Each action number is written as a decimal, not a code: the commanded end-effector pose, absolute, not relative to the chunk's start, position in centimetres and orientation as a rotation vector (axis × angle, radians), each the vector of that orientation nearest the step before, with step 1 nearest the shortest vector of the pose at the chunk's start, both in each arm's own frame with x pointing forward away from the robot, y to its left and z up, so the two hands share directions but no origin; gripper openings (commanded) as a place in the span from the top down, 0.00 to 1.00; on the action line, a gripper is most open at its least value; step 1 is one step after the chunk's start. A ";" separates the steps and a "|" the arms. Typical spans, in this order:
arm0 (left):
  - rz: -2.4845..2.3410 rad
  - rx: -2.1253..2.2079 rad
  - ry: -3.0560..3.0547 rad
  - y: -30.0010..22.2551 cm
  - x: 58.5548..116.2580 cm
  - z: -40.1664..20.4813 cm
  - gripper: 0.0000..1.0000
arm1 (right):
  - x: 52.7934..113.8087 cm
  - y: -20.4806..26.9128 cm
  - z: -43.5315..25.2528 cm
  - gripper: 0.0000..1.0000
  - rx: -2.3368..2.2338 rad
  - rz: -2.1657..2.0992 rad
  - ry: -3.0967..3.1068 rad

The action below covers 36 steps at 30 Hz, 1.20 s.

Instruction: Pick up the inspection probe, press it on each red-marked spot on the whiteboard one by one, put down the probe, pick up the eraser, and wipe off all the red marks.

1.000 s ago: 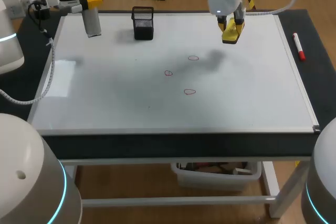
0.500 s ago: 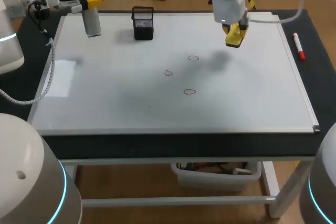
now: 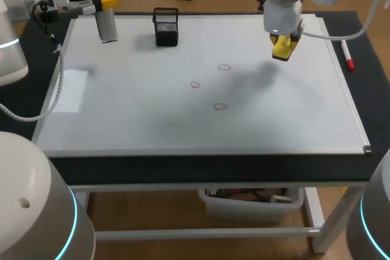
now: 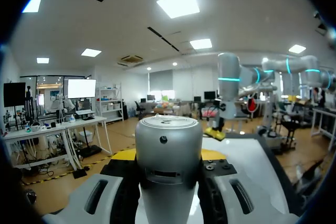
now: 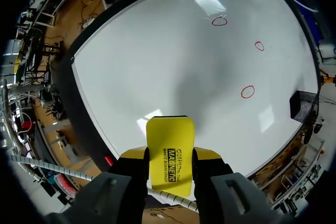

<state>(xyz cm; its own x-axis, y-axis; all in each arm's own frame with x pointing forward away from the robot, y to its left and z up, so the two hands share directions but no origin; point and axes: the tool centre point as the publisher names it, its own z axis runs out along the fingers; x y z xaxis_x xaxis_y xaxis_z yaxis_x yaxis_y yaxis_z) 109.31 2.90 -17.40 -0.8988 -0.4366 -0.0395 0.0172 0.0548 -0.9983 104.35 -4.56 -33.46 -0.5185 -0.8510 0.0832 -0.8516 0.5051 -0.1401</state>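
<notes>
The probe [image 3: 106, 24], a grey cylinder, stands upright over the whiteboard's [image 3: 140, 120] far left corner, and my left gripper [image 3: 107, 4] is shut on it. In the left wrist view the probe [image 4: 168, 182] fills the space between the fingers. My right gripper [image 3: 283, 45] is shut on the yellow eraser [image 3: 281, 52] above the board's far right part. In the right wrist view the eraser [image 5: 169, 135] sticks out past the gripper [image 5: 170, 156]. Three small red rings [image 3: 225, 67] [image 3: 195, 84] [image 3: 220, 106] lie near the board's middle, to the left of the eraser, and show as marks [image 5: 247, 92] [image 5: 259, 45] [image 5: 219, 21] ahead of it.
A black mesh holder [image 3: 166, 27] stands on the board's far edge, between the two grippers. A red marker [image 3: 347, 54] lies on the dark table strip right of the board. The whiteboard's raised frame [image 3: 347, 105] runs along its right side.
My right arm has carried the eraser to the right and a little nearer. The left arm and the probe have kept still.
</notes>
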 end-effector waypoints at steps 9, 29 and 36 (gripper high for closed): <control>-1.911 -0.418 2.003 2.9 109.3 -17.4 1.00 | 104.6 -6.1 -33.5 1.00 1.501 0.192 -2.748; -1.995 -0.374 2.020 -0.1 107.8 -17.4 1.00 | 104.6 -6.7 -33.4 1.00 1.489 0.184 -2.753; -2.103 -0.288 2.057 -3.6 104.9 -17.9 1.00 | 104.6 -6.7 -33.4 1.00 1.489 0.184 -2.753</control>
<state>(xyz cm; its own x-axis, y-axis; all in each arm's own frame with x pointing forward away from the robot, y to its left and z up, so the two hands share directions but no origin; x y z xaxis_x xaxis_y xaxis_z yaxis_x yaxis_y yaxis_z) 104.95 -3.11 -17.52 -0.9596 -0.2812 0.0056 -0.0024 -0.0115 -0.9999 104.59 -6.57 -33.47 -0.5515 -0.8320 0.0599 -0.8326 0.5446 -0.1005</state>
